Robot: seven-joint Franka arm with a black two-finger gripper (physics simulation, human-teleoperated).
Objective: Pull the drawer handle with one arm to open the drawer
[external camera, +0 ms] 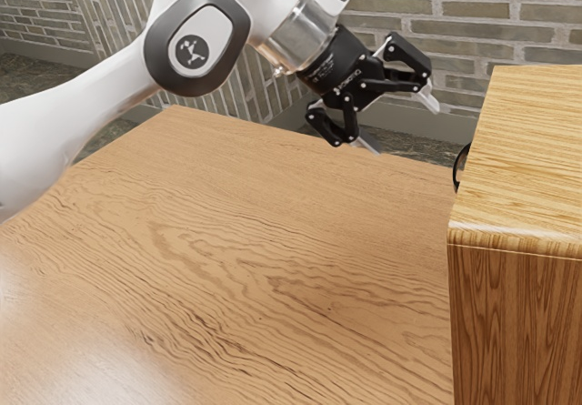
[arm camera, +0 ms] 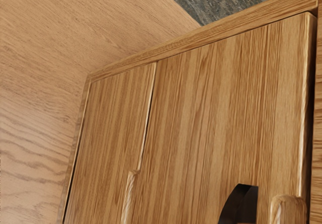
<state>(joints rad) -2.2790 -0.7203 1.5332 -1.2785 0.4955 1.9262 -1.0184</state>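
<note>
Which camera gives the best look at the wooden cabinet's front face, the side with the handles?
The wrist view: the cabinet front faces it, showing panel seams, a dark arched handle and a wooden handle. The exterior view shows the cabinet's top and one side, plus a dark sliver of handle at the edge.

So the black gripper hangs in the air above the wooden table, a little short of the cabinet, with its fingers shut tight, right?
Not quite: the exterior view shows the gripper open, its fingers spread with nothing between them. The rest holds: it hangs in the air above the wooden table, a little short of the cabinet.
</note>
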